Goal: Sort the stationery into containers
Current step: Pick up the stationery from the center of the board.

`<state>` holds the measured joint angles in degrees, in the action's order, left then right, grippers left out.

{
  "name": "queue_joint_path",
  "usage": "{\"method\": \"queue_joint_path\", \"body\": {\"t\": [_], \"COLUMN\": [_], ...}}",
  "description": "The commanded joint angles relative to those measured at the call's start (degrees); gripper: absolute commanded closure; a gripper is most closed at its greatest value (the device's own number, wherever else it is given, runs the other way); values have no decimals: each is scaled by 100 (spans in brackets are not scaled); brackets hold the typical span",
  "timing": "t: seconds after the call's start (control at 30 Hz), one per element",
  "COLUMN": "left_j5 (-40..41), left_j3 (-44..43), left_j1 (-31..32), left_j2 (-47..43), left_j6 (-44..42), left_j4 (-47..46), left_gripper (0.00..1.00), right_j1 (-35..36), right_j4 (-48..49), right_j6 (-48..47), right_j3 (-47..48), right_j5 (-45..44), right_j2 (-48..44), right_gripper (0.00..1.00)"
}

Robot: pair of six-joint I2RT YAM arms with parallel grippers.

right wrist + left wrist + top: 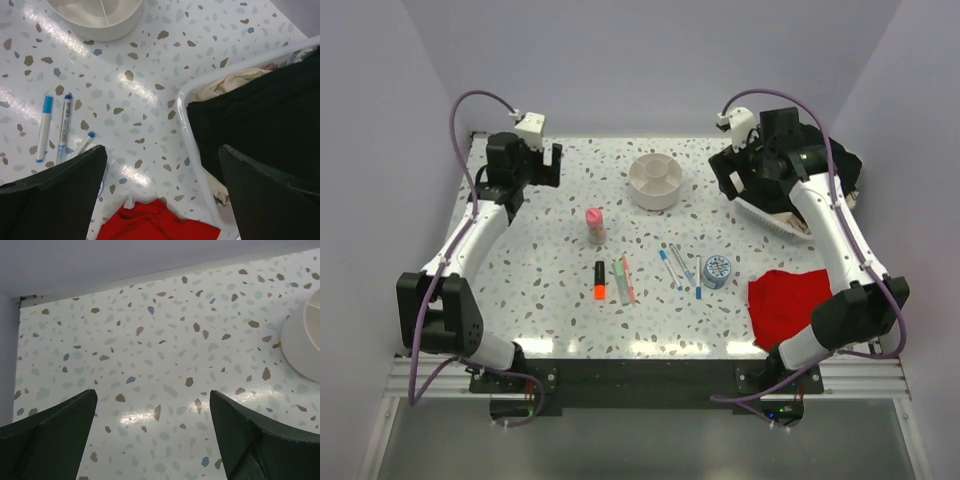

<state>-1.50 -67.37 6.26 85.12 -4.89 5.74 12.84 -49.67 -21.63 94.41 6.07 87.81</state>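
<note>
The left wrist view's right edge cuts the white bowl (306, 340), leaving only a curve of wall and rim. The right wrist view loses that bowl past its top edge, the red cloth (155, 226) past the bottom, and the white basket (187, 130) past the right. Black cloth (260, 115) covers most of the basket's contents. One blue-tipped pen (86, 141) runs behind a finger (55, 195) of the right pincer (162, 148). From above, the right arm (830, 215) hides much of the basket.
</note>
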Motion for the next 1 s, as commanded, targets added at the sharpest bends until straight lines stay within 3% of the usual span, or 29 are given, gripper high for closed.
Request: {"method": "queue_joint_path", "body": {"t": [0.0,0.07,0.17,0.3,0.43,0.7,0.97], "left_j5": [18,61,18,9,132,114,-122], "left_j3": [58,-47,-153,110,277,831,919], "left_j1": [-906,-1196,-1425,-1593,-1724,-1971,-1971], "left_j2": [-268,-155,-118,-382,-601,-787,-796], "left_j6": [786,814,761,682,568,629,638], "left_j4": [111,471,858,666,595,534,279], "left_gripper": [0,0,0,0,0,0,0], "right_j1": [113,209,656,1369,1835,2741,3022], "right_j4": [290,125,390,-664,-1291,-966,122], "right_j6": [-139,-763,-413,-447,-570,-1414,-808], "right_j3": [542,814,1253,3480,4857,4183,4077], "right_j5": [1522,2491,3082,2848,2795,2365,1996], "right_j2": [157,341,937,2840,3864,3980,4253], "right_gripper": [1,1,1,1,1,1,1]}}
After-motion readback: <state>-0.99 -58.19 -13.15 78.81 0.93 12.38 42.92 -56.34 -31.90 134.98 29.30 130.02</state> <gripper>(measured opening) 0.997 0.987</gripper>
